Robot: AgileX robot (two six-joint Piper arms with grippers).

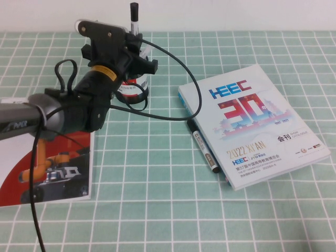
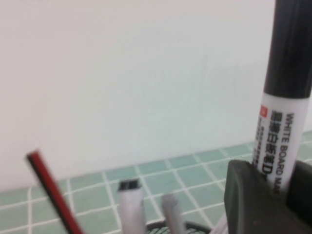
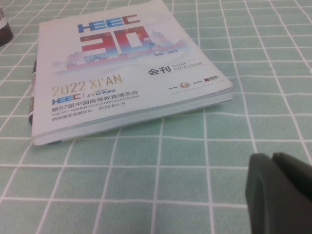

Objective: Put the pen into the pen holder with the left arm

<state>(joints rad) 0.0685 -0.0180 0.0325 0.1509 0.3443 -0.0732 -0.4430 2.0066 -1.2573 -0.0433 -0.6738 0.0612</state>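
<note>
Closest to me the right gripper (image 3: 280,192) hangs low over the desk (image 1: 157,210) by the catalogue (image 1: 254,123), jaws together, doing nothing. Further back the left gripper (image 1: 137,55) has its jaws clamped on the pen (image 1: 134,18), held upright right above the pen holder (image 1: 134,92). My worry is that the cup already has a red pen (image 2: 51,192) and two markers poking up, so the pen could snag on those and jam, or tip the holder over.

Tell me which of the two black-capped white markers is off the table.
The white-barrelled pen held upright in the left gripper above the black mesh pen holder; the other marker lies flat beside the catalogue.
</note>
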